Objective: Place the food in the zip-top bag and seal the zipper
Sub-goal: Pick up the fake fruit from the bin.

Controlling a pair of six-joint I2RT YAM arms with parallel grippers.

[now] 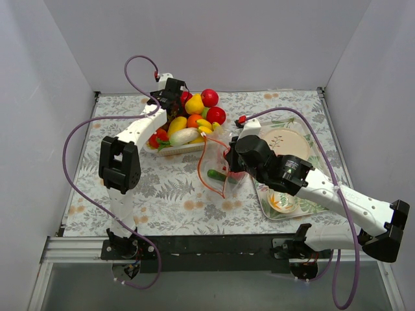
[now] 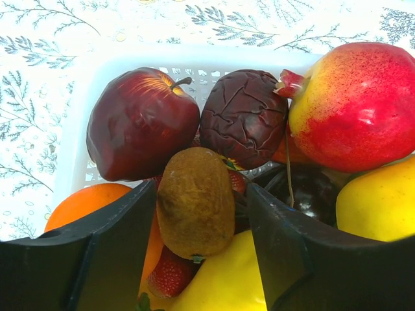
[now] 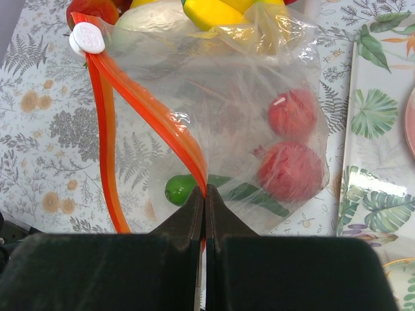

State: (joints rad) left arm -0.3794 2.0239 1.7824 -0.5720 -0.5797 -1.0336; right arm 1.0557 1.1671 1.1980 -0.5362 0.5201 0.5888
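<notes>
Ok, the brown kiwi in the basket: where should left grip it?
Across its narrow waist, from above. The kiwi sits atop the pile, long axis running between the left fingers, both flanks exposed; the dark apple and wrinkled purple fruit crowd only its far end.

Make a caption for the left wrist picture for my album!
The left end effector brackets a brown kiwi in a white basket of fruit, beside a dark red apple.
</notes>
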